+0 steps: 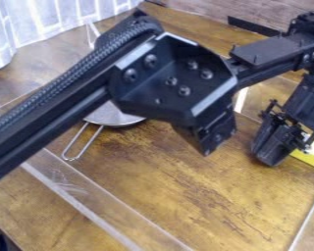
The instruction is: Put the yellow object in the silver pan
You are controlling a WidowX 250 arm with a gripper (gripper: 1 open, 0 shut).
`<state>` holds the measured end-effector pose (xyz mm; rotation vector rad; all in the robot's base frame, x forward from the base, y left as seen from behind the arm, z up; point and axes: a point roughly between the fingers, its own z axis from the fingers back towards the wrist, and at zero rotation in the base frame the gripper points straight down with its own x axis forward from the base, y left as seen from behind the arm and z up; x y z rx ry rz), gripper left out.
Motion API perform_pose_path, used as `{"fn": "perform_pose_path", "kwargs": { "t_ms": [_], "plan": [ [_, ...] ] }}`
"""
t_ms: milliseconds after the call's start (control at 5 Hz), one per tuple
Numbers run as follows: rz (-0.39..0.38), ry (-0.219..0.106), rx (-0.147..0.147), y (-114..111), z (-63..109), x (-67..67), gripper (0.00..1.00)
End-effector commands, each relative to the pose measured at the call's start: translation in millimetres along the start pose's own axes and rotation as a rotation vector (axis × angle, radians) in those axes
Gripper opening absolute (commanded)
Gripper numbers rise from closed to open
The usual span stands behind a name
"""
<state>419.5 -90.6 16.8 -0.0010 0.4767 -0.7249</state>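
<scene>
We see a large black arm [146, 83] stretching from the lower left across the middle of the view and folding back toward the right edge, where its hand points steeply down at the wooden surface [186, 201]. The gripper [281, 149] sits low at the right, its dark fingers [271, 147] right at the yellow block [305, 156], of which only a small corner shows beside and below them. We cannot tell from this angle whether the fingers are clamped on the block or merely standing around it, since the hand's body hides the tips and most of the block. The block lies on the surface near the right edge of the view, not in the pan. The pan [114, 119] rests on the surface well apart from the block, to the left, mostly hidden behind the arm's big joint housing; we see only a slice of its shiny rim. Its wire handle [78, 145] reaches toward the lower left. A white curtain [42, 25] hangs in the upper left corner.
</scene>
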Motion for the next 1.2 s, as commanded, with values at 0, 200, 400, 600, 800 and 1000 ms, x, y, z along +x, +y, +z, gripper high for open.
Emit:
{"fn": "perform_pose_path", "kwargs": {
  "t_ms": [0, 200, 400, 600, 800, 1000],
  "plan": [
    [0.05, -0.077, 0.028, 14, 8.0, -1.6, 1.0],
    [0.062, -0.075, 0.022, 16, 9.0, -2.3, 1.0],
    [0.069, -0.073, 0.018, 17, 7.5, -2.9, 1.0],
    [0.077, -0.07, 0.016, 20, 6.5, -3.2, 1.0],
    [0.084, -0.067, 0.015, 23, 4.7, -2.8, 1.0],
    [0.092, -0.064, 0.015, 26, 3.0, -2.4, 1.0]
  ]
}}
